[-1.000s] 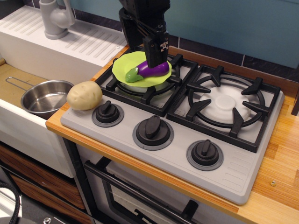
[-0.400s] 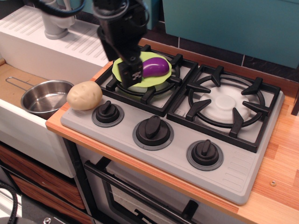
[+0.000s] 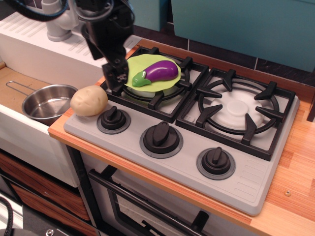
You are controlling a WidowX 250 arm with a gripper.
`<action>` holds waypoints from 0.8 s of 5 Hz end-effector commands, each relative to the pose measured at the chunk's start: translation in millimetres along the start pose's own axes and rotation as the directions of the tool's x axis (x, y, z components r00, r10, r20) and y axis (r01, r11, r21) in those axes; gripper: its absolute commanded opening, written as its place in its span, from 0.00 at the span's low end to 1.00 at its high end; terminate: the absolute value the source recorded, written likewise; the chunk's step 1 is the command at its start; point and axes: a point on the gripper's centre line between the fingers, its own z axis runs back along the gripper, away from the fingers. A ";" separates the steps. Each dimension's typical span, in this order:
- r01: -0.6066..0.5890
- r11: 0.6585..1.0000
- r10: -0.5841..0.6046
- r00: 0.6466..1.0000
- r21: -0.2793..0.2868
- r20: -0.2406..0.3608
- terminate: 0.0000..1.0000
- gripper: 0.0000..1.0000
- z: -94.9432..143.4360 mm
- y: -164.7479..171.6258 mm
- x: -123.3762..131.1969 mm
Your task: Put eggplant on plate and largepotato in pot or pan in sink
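The gripper (image 3: 116, 78) is seen hanging just above the left edge of the stove, between the largepotato (image 3: 89, 100) and the plate (image 3: 150, 72). Whether the jaws are parted or closed cannot be told from this angle; nothing is seen held between them, and contact with the grate (image 3: 162, 93) below cannot be confirmed.

The eggplant (image 3: 156, 73) is found lying on the plate, just right of the jaws and apart from them. Its long axis runs left to right with a slight tilt, the green stem cap pointing toward the jaws and the purple body pointing away. The plate rests on the rear left burner.

The largepotato is located just left of and below the jaws, on the front left corner of the stove, its long axis roughly left to right. The pot or pan (image 3: 47, 102) is noted farther left in the sink (image 3: 19, 129), its wire handle pointing left. A control knob (image 3: 113, 118) stands beside the largepotato, below the jaws.
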 end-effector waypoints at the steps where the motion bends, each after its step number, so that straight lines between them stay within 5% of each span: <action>1: -0.132 0.991 0.134 0.983 0.022 -0.124 0.00 1.00 4.1 24.6 -8.6; 4: -0.292 0.956 0.285 0.947 -0.028 -0.147 0.00 1.00 -18.1 16.8 -35.8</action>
